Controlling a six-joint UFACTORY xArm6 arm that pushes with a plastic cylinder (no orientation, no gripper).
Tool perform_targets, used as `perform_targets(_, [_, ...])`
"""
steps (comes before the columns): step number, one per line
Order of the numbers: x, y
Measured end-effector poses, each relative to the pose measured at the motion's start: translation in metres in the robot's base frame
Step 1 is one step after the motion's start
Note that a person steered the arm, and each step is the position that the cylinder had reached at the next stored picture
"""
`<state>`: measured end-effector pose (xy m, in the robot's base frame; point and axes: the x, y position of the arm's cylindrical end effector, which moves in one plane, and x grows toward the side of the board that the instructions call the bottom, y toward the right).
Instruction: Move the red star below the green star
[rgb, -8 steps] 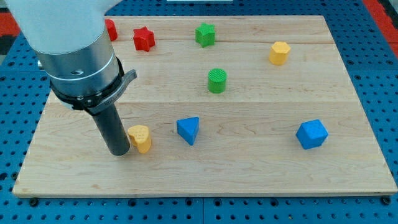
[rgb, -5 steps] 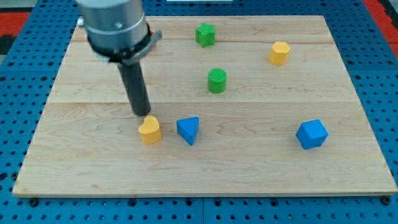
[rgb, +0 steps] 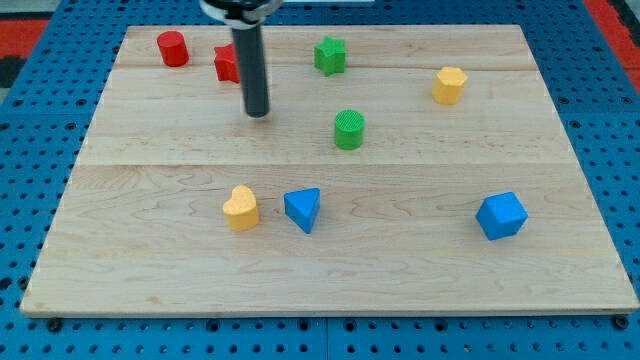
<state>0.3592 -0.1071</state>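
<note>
The red star (rgb: 226, 64) lies near the view's top left, partly hidden behind my rod. The green star (rgb: 330, 55) lies to its right, near the top centre. My tip (rgb: 258, 113) rests on the board just below and to the right of the red star, apart from it, and to the left of the green cylinder (rgb: 349, 130).
A red cylinder (rgb: 172, 48) is at the top left. A yellow hexagonal block (rgb: 450, 85) is at the upper right. A yellow heart (rgb: 240, 208) and a blue triangular block (rgb: 303, 209) lie lower middle. A blue cube (rgb: 500, 215) is at the lower right.
My tip moved from beside the yellow heart up towards the view's top and right, ending near the red star. The yellow heart was nudged slightly to the right.
</note>
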Motion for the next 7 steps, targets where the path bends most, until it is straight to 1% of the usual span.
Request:
perform_targets(1, [-0.015, -0.097])
perform_targets(2, [-0.039, -0.095])
perform_targets(3, [-0.035, -0.045])
perform_targets(4, [-0.064, -0.063])
perform_targets(5, [-0.098, -0.053])
perform_targets(6, [-0.095, 0.019])
perform_targets(7, [-0.023, 0.083])
